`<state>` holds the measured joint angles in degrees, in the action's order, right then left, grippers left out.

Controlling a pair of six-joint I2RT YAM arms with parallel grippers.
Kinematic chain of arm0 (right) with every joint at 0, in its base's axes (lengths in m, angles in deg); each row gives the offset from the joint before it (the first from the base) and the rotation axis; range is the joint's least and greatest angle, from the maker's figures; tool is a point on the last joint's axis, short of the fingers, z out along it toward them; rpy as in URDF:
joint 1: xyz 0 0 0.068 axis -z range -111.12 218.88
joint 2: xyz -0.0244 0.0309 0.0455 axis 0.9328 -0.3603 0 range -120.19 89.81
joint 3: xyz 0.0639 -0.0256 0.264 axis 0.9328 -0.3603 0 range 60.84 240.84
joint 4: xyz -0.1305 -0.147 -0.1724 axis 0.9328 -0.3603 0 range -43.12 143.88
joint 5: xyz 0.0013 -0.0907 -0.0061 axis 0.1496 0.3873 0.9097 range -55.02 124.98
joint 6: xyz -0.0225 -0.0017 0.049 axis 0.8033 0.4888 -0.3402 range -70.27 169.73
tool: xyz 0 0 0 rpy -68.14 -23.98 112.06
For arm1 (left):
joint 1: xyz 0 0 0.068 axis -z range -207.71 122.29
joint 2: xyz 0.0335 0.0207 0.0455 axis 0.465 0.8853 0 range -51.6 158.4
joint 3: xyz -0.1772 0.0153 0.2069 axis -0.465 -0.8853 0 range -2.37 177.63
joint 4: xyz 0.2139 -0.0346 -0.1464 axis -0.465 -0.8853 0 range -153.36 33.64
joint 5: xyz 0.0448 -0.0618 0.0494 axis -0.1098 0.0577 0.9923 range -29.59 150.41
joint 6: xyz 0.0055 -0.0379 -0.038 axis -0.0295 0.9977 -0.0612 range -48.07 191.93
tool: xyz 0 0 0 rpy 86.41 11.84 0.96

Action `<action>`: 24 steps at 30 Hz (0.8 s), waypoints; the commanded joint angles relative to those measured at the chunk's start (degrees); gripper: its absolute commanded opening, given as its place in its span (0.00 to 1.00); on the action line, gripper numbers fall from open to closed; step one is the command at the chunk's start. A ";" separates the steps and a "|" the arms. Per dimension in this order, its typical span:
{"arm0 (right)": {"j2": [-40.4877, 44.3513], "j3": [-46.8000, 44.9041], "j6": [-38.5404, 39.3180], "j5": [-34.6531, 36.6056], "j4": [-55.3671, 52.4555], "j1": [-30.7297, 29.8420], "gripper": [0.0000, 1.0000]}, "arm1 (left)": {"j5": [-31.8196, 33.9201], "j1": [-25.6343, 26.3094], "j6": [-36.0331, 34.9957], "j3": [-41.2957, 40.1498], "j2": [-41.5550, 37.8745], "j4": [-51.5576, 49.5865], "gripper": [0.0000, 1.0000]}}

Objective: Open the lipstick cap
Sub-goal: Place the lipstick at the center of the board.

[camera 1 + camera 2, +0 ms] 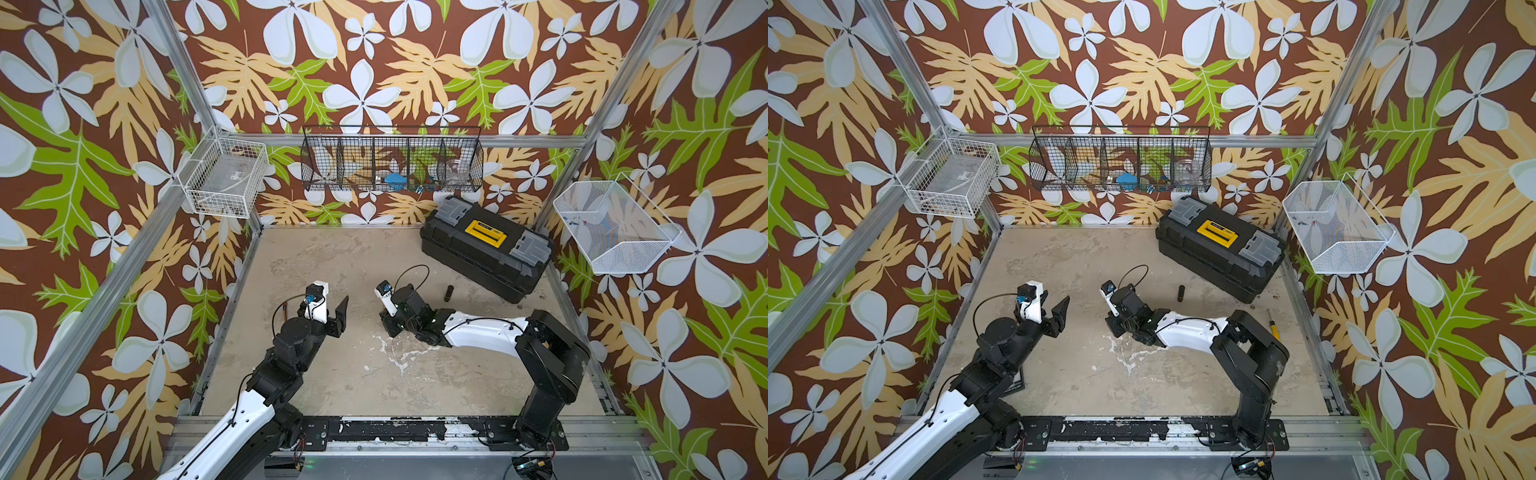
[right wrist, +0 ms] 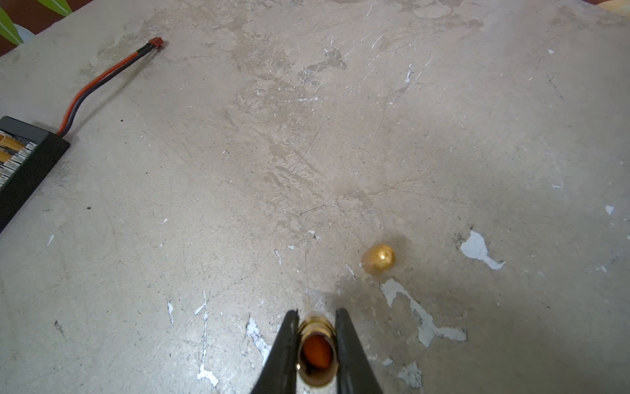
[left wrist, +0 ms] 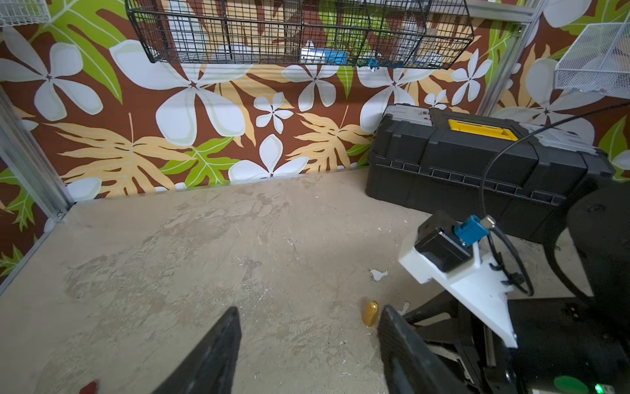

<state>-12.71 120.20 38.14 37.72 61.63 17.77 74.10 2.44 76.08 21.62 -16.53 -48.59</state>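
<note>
Looking along the right wrist view, we see the right gripper (image 2: 317,312) closed tight on the gold lipstick tube (image 2: 317,354), whose open mouth faces the camera with the red stick showing inside. The gold cap (image 2: 379,259) is off and stands on the table (image 2: 306,136) near that gripper, clear of both fingers. In the left wrist view we find the same cap (image 3: 370,313) upright between the fingers of the left gripper (image 3: 308,310), but far below them on the table; those jaws stand open and hold nothing. In both top views the two arms reach in from the near rail, wrists facing each other over the middle of the table, the right forearm lying low. The tabletop is worn, scuffed and flecked with white. A black toolbox (image 1: 486,245) sits at the far right, a battery pack (image 2: 24,167) with a red-and-black lead lies well apart from the tube, and floral wallpaper (image 1: 374,62) covers the walls.
</note>
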 commanded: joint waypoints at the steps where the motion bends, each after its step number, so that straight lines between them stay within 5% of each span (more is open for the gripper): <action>1: -1.21 0.19 1.38 1.42 2.54 -0.65 0.16 | 1.72 -0.01 0.25 0.45 -0.26 -0.42 0.66; 24: -4.36 -1.17 1.38 6.95 5.79 -1.27 0.17 | 2.25 -0.01 -0.63 0.11 -0.21 -0.47 0.71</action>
<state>-16.91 119.19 39.32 43.25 66.28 16.50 76.48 2.44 75.86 21.62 -16.78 -48.83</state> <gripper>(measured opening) 0.186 0.710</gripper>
